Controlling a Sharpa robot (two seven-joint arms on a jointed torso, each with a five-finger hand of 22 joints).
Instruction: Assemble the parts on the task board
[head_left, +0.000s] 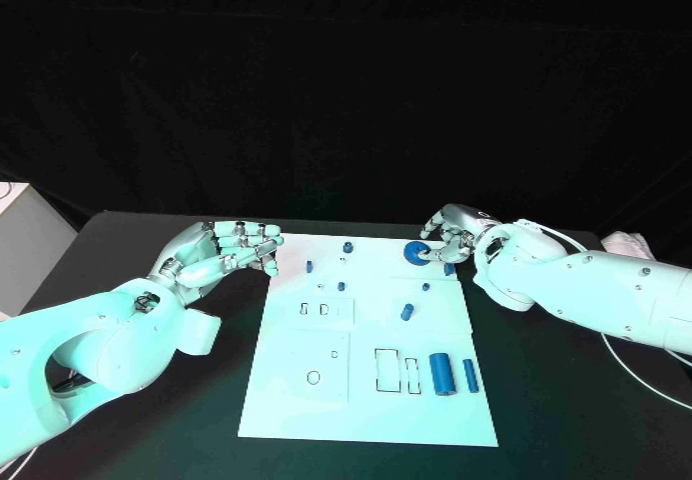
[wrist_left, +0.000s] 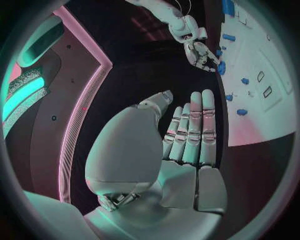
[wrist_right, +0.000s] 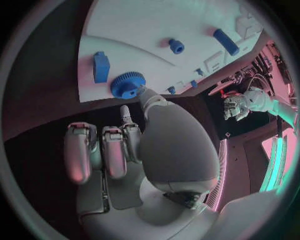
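Note:
The white task board (head_left: 368, 400) lies in the middle of the black table. A blue gear (head_left: 418, 252) sits at its far right corner, and my right hand (head_left: 459, 235) touches it but does not grip it yet; the thumb tip meets the gear (wrist_right: 128, 85) while the other fingers (wrist_right: 94, 150) curl back. My left hand (head_left: 231, 250) hovers by the board's far left corner, fingers extended and holding nothing (wrist_left: 190, 135). Two blue cylinders (head_left: 440, 374) stand near the board's near right, and a short blue piece (head_left: 408, 312) lies mid-board.
Small blue pegs (head_left: 309, 267) dot the board's far half, and a blue block (wrist_right: 100, 66) lies beside the gear. A white box (head_left: 29, 240) stands at the table's far left. A cable (head_left: 635, 350) runs along the right side.

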